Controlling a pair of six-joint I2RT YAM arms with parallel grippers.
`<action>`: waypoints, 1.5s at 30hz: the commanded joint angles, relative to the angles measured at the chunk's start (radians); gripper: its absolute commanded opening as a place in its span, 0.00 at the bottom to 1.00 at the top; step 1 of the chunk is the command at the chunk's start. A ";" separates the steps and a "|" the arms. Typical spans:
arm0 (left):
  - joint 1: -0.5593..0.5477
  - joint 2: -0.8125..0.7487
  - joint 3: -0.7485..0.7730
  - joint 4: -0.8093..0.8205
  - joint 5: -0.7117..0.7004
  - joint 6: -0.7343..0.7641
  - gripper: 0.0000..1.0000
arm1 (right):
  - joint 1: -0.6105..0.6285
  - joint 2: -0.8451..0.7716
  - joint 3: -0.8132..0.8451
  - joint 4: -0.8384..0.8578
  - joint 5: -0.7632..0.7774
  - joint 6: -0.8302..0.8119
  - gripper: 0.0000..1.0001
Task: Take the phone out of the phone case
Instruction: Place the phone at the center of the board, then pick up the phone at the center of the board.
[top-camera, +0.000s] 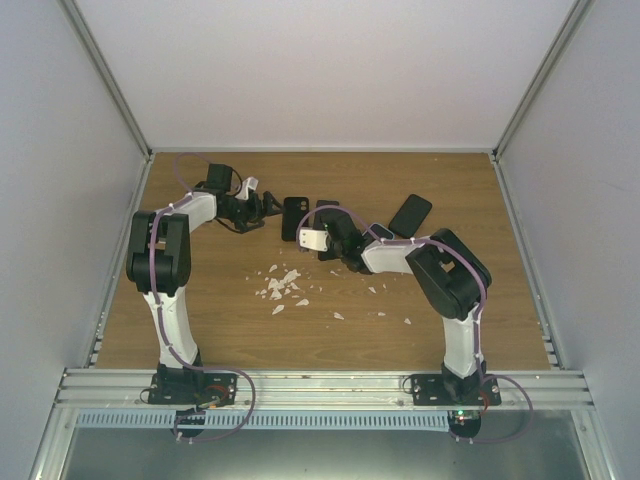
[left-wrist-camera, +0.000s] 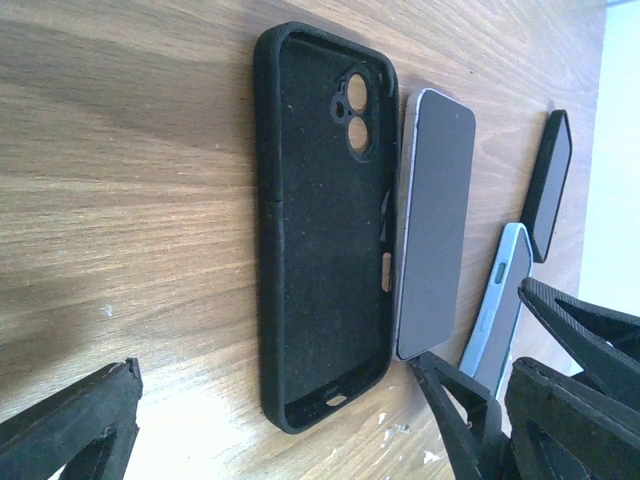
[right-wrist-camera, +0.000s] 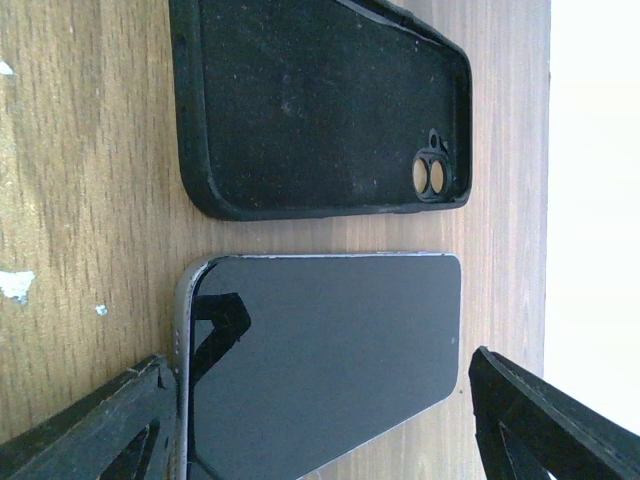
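The black phone case (left-wrist-camera: 325, 230) lies empty on the wooden table, inside up, camera holes showing; it also appears in the other views (right-wrist-camera: 320, 105) (top-camera: 294, 218). The phone (right-wrist-camera: 320, 340) lies flat beside it, dark screen up, out of the case (left-wrist-camera: 435, 220). My right gripper (right-wrist-camera: 320, 430) is open over the phone, one finger (right-wrist-camera: 90, 430) close by its bottom end and the other (right-wrist-camera: 550, 420) apart from its top end. My left gripper (left-wrist-camera: 270, 430) is wide open just left of the case's long left side, holding nothing. In the top view the right gripper (top-camera: 326, 222) hides most of the phone.
Two more phones lie to the right: one with a pale blue edge (left-wrist-camera: 500, 300) (top-camera: 378, 231) and a black one (left-wrist-camera: 548, 185) (top-camera: 410, 214). White crumbs (top-camera: 283, 287) are scattered on the table's middle. Grey walls enclose the table on three sides.
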 joint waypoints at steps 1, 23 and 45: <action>0.008 -0.078 -0.006 0.052 0.038 0.023 0.99 | -0.014 -0.009 0.059 -0.082 -0.017 0.033 0.82; -0.187 -0.223 0.090 0.065 -0.138 0.207 0.99 | -0.167 -0.456 0.203 -0.479 -0.261 0.463 1.00; -0.581 0.112 0.313 -0.035 -0.267 0.247 0.99 | -0.514 -0.720 0.078 -0.618 -0.369 0.596 0.99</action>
